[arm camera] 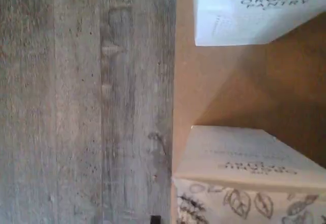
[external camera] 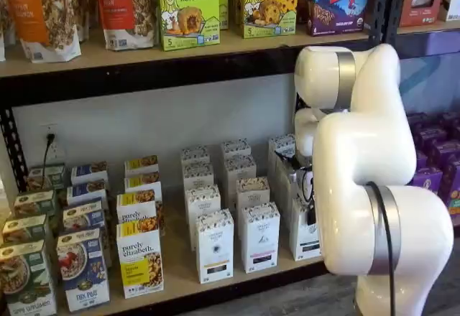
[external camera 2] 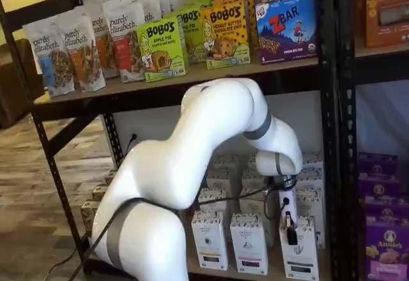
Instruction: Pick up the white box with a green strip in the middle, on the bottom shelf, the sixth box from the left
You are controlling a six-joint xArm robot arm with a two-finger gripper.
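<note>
The bottom shelf [external camera: 180, 273] is a tan board above grey wood-plank flooring [arm camera: 86, 102], clearest in the wrist view. In a shelf view the pincer [external camera 2: 291, 233] hangs at the white box [external camera 2: 300, 249], front row, rightmost; whether it grips, I cannot tell. The cartons are matte cardboard.

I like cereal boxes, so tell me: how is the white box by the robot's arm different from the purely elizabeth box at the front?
The white box is plain white with a dark strip low on its front; the purely elizabeth box has a yellow label and a granola picture. The white box stands partly hidden behind the arm; the purely elizabeth box shows fully. Both stand upright at the front of the bottom shelf.
</note>
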